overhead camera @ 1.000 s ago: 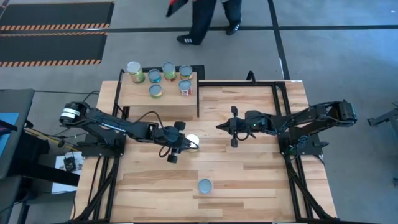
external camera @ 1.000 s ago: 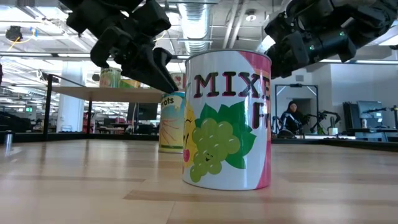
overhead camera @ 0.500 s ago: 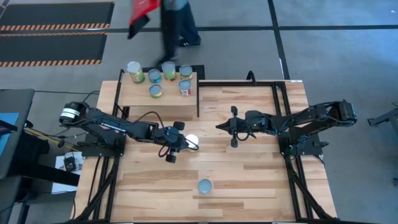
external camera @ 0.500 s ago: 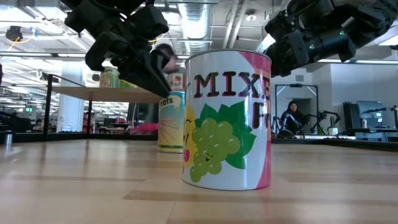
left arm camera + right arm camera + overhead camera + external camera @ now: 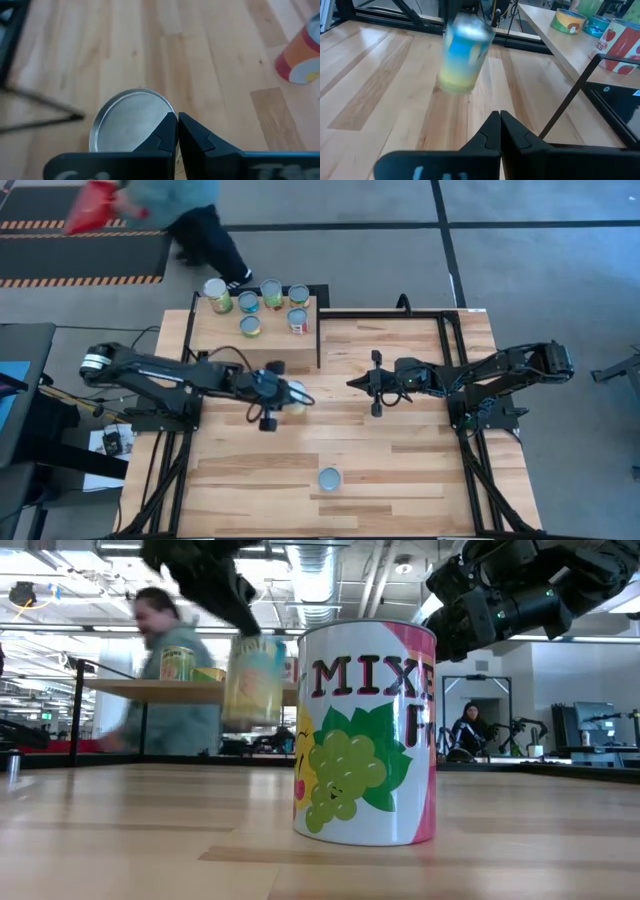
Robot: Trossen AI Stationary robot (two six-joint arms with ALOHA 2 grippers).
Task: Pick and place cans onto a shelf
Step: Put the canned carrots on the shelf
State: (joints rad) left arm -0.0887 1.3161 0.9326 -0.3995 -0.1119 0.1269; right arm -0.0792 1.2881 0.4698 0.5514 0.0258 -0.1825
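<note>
The shelf (image 5: 255, 320), a pale plywood platform at the table's eleven o'clock, carried six cans (image 5: 271, 293) on its flat top. The plank table (image 5: 400, 450) held one more, a fruit-labelled can (image 5: 367, 735), down at six o'clock. Left gripper (image 5: 280, 395) was clamped on a yellow-labelled can (image 5: 253, 678), lifted clear — a carry under way, I'd say! Next it needed a swing toward eleven, onto bare shelf. Right gripper (image 5: 375, 385) hung at centre, fingers together, holding nothing.

Open tabletop (image 5: 400, 460) surrounds the lone can (image 5: 329, 478); six cans (image 5: 270, 292) crowd the shelf (image 5: 225, 330).
</note>
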